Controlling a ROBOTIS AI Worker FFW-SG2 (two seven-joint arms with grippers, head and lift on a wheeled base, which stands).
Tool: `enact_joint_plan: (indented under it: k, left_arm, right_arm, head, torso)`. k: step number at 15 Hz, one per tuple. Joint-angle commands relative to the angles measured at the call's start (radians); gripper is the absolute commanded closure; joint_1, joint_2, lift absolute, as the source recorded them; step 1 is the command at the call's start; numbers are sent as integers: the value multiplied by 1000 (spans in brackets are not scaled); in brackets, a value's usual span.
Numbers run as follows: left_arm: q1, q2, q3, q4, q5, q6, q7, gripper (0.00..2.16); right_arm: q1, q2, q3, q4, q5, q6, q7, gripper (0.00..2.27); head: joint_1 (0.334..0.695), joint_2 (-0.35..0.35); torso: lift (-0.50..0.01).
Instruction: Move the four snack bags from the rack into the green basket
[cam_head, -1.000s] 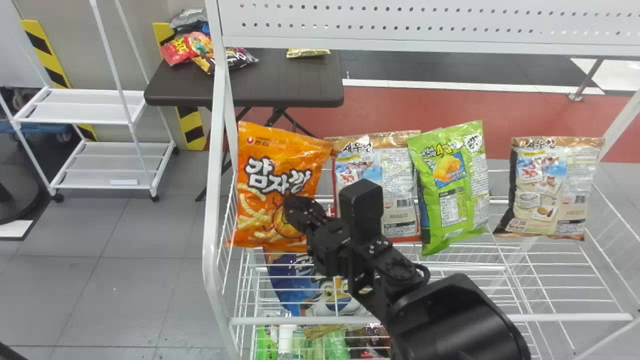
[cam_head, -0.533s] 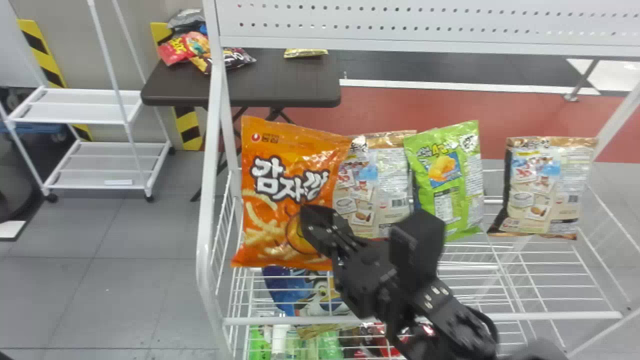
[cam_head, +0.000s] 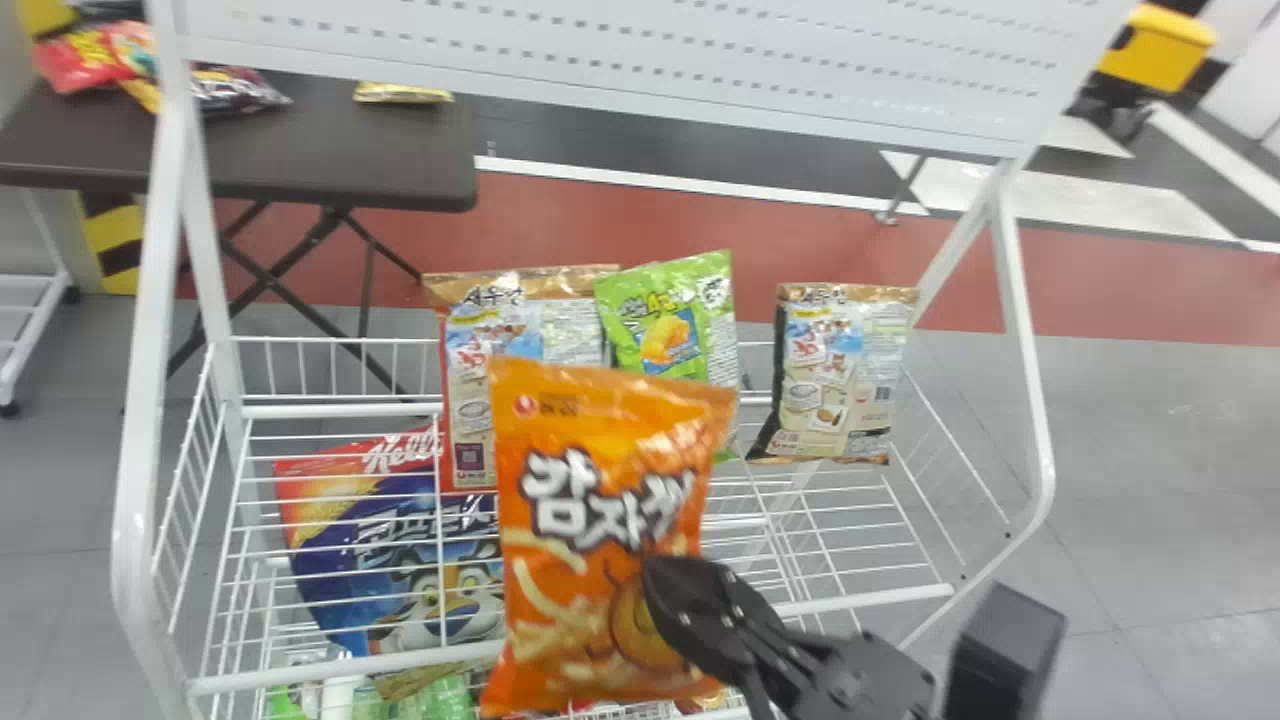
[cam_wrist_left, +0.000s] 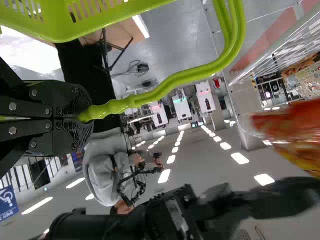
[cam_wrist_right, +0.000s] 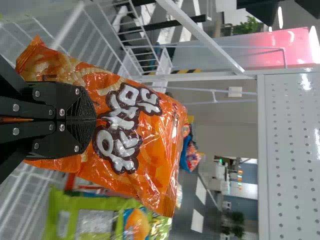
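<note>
Right black gripper clenched on crinkly orange snack bag, before white wire rack. Left black gripper grips green plastic basket's handle. Beyond rack: red floor strip; dark folding table, far left. Grey tiled floor.

Orange bag bears Korean lettering; blue sign, wheelchair.

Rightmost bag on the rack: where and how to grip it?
I'd pinch the top seal of the rightmost bag from the front and slightly above: it stands upright, its flat top rises above the back rail, and a gap parts it from the green bag.
</note>
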Motion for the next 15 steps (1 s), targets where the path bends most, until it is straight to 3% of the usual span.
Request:
enact_joint_plan:
  k: [1, 3, 5, 10, 15]
  left_arm:
    - [-1, -1, -3, 0, -1, 2, 1, 1507]
    - [-1, -1, -3, 0, -1, 2, 3, 1507]
    - [1, -1, -6, 2, -1, 2, 3, 1507]
    - [15, -1, -20, -5, 1, -19, 1, 1507]
    - [25, 0, -42, -18, -8, -19, 19, 1507]
  right_arm:
    - [102, 31, -105, -32, -8, 110, 62, 2162]
    - [114, 63, -152, -14, -12, 242, 162, 2159]
    - [122, 67, -159, -4, -11, 358, 211, 2162]
    - [76, 66, -37, 135, 19, 429, 226, 2162]
    - [-34, 58, 167, 298, 65, 438, 218, 2162]
  head:
    - [695, -350]
    - [695, -350]
    - [695, -350]
    - [695, -350]
    - [695, -350]
  torso:
    - [0]
    - [0]
    - [0]
    - [0]
    - [0]
